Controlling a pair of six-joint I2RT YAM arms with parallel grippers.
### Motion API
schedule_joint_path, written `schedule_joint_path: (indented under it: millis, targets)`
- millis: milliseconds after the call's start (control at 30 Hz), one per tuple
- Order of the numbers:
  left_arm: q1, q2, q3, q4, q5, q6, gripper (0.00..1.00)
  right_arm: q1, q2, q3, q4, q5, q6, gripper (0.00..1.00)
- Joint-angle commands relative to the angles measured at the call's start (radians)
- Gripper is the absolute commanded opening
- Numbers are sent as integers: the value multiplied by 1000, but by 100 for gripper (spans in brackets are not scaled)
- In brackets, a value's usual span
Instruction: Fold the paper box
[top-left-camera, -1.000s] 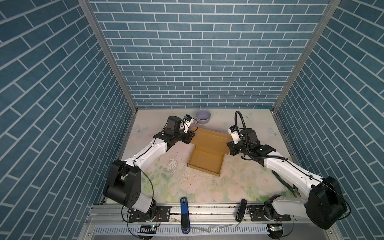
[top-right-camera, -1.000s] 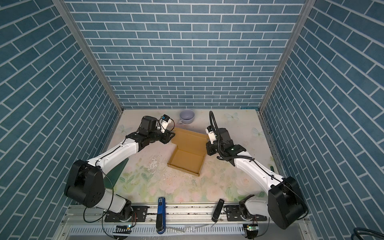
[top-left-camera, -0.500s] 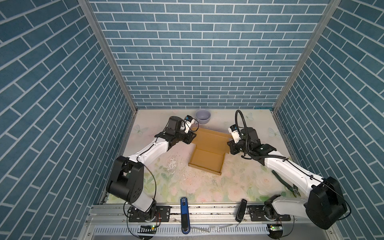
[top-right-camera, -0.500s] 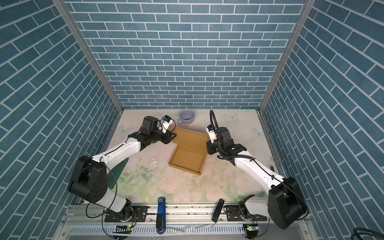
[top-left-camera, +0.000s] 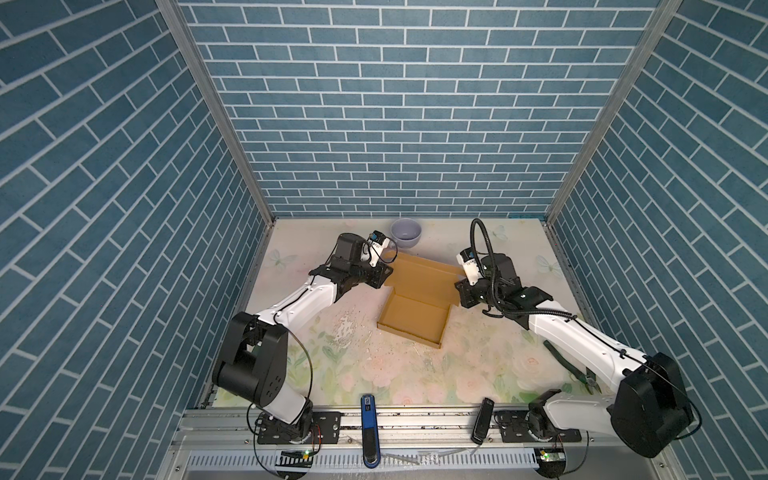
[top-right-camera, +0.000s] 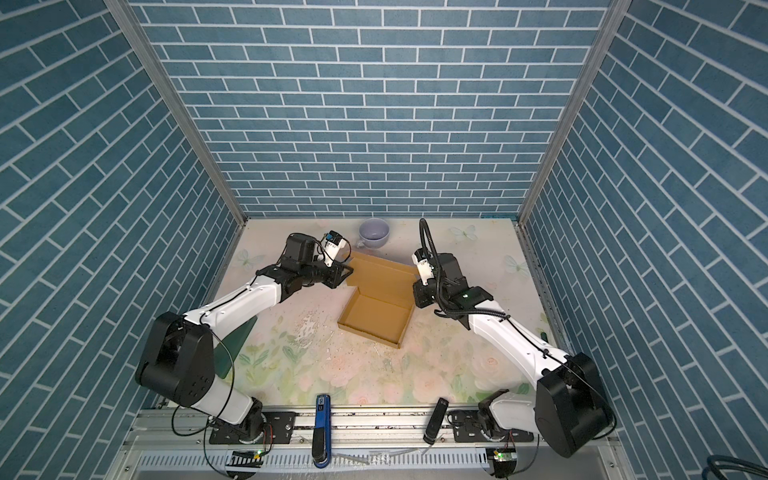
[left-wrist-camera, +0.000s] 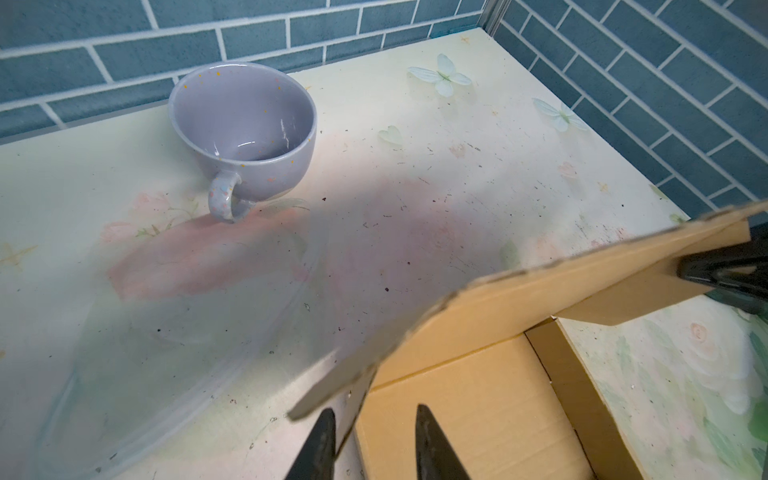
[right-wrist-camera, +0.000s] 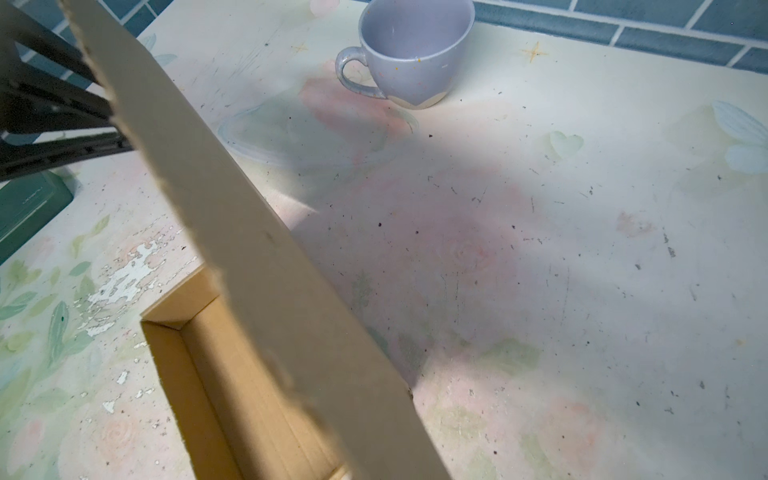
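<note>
Top views, both: on the flowered surface (top-left-camera: 415, 374) the paper box (top-left-camera: 415, 316) sits near the middle. Its nearer half is already a shallow walled tray, and its farther half, the lid panel, is tilted up off the surface. The left pincer (top-left-camera: 386, 274) stands at the lid's left corner and the right pincer (top-left-camera: 459, 286) at its right corner.

In the left wrist view the left pincer's fingers (left-wrist-camera: 324, 440) are spread partway. The lid's side flap hangs between them, close against one finger and clear of the other (not yet a pinch). Across the lid in that view, the right pincer (left-wrist-camera: 690, 270) is pressed together on the opposite side flap and carries that end of the lid. Beyond, near the back wall, a lilac mug (top-left-camera: 406, 233) stands upright, well clear of the cardboard.

The step in hand looks to be closing the lid over the tray. The next move likely calls for the left pincer to take hold of its flap. Both arms would then swing the lid toward the tray evenly, with the side flaps turned inward so that they slip inside the tray walls rather than catch on them.
</note>
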Motion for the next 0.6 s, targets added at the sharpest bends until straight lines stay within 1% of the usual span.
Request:
schedule_joint_path:
  millis: [0, 167, 333, 567]
  targets:
    - [-6, -19, -10, 17, 31, -16, 33, 0, 17, 64, 7, -5, -23, 0]
    - [-15, 15, 23, 4, 33, -13, 32, 0, 19, 66, 9, -13, -23, 0]
    - [-22, 35, 48, 8, 25, -24, 28, 0, 20, 66, 7, -30, -25, 0]
    - [-27, 67, 93, -6, -6, -26, 28, 0, 19, 69, 5, -53, -32, 0]
